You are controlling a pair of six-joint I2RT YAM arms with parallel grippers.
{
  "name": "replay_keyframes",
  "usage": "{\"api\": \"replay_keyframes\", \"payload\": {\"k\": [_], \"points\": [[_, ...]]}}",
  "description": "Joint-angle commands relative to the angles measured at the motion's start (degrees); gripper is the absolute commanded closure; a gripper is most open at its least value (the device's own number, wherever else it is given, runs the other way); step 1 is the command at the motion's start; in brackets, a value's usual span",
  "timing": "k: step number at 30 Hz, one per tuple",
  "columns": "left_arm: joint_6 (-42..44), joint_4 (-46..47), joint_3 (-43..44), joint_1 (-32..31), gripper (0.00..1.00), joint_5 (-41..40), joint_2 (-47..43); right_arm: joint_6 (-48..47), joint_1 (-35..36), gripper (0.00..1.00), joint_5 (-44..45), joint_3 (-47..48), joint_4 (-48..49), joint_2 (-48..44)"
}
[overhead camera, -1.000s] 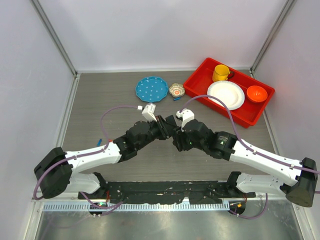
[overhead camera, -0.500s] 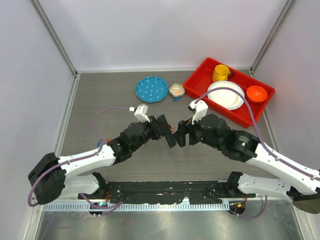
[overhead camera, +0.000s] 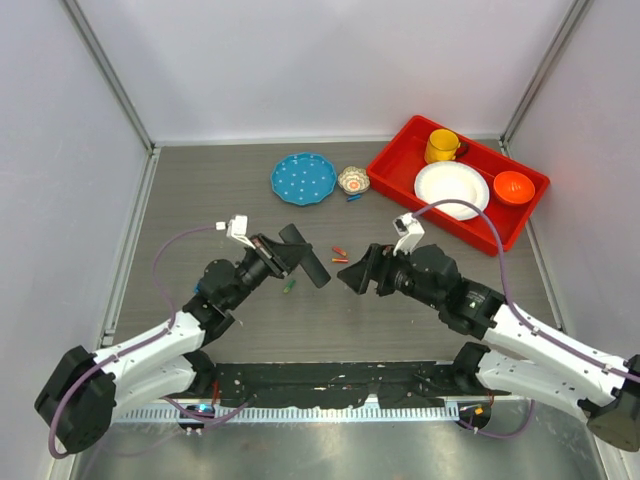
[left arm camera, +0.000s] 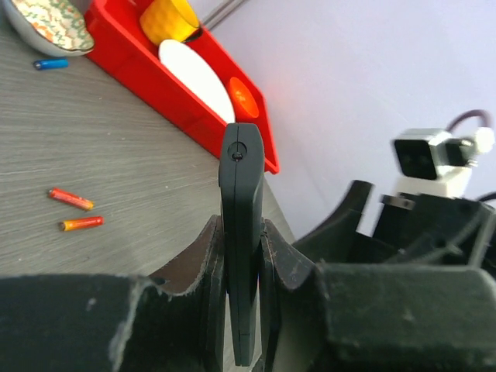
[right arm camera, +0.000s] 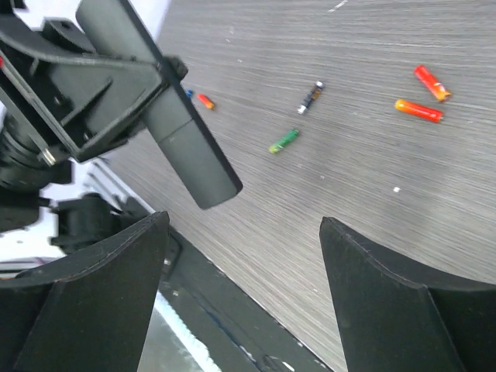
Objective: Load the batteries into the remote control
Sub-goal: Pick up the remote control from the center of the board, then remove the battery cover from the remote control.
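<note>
Grey tabletop (overhead camera: 200, 200) holds several batteries (right arm camera: 284, 140); left jaws clamp 1 remote control (left arm camera: 240, 201), right jaws spread.

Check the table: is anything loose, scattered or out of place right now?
Yes. The green battery and the dark battery lie loose on the table, apart from each other, not in the remote, which the left fingers clamp above it. Two orange batteries lie scattered nearby. Nothing looks spilled or broken.

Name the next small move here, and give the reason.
Probably move the right pincer to the remote control. That pincer is open and empty, while the left pincer holds the remote control raised.
</note>
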Motion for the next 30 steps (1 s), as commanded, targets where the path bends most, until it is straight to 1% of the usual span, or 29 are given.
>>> {"api": "replay_keyframes", "payload": {"k": [1,2,3,8,14,22,30], "points": [[-1.8,10.4,-1.2,1.9,1.00,6.3,-1.4,14.4,-6.6,0.16,-13.7,-7.2,21.8,-3.4],[-2.0,10.9,-1.2,2.4,1.00,7.5,-1.3,16.5,-7.8,0.15,-15.1,-9.7,26.7,-3.3],[-2.2,11.3,-1.4,2.6,1.00,8.2,-1.2,17.6,-8.6,0.15,-18.3,-10.4,28.4,-2.0],[-3.8,14.5,-1.1,3.2,1.00,11.8,1.6,20.0,-9.6,0.15,-23.4,-11.3,35.5,1.9],[-4.6,17.5,-0.7,3.3,1.00,14.1,4.1,18.7,-9.6,0.16,-27.2,-9.6,37.4,6.0],[-5.1,19.0,-0.5,3.3,1.00,15.3,5.4,17.3,-9.6,0.17,-27.2,-8.7,36.5,9.9],[-5.2,19.6,-1.0,3.3,1.00,15.5,5.7,17.9,-9.6,0.22,-27.2,-7.8,38.4,12.8]]}}
